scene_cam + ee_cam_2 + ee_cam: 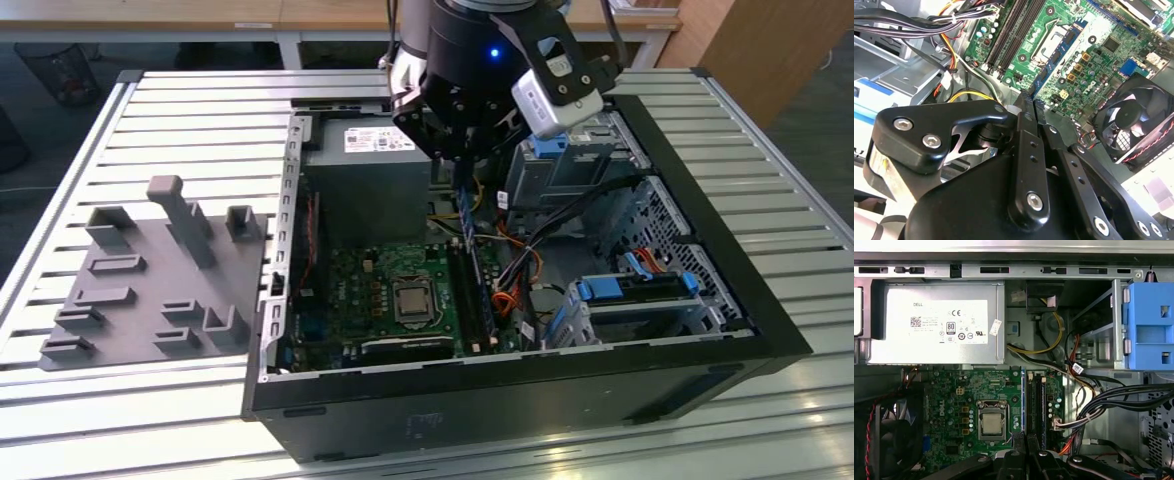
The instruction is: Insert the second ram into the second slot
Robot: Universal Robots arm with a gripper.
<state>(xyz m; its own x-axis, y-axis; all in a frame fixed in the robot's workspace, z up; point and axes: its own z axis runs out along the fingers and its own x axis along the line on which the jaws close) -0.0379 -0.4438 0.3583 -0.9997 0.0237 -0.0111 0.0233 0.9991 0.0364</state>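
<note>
Green on the motherboard (pixel 954 405), speckled with small black and gold parts, silver square at its middle. Dull grey on the power supply (pixel 934 354) next to the motherboard, broken by a white label with black print. Bright blue on the drive caddy (pixel 1149 325). Yellow, orange and black among the cables (pixel 1124 392) beside the motherboard. Black on the fan (pixel 1134 120), trailed by a red wire. Blue-green on the second ram (pixel 462 205) above the motherboard, between black fingers (pixel 1024 150). Black on the case (pixel 534 390). Pale silver ribbing across the counter (pixel 187 110). Flat grey on the fixture block (pixel 147 290).
</note>
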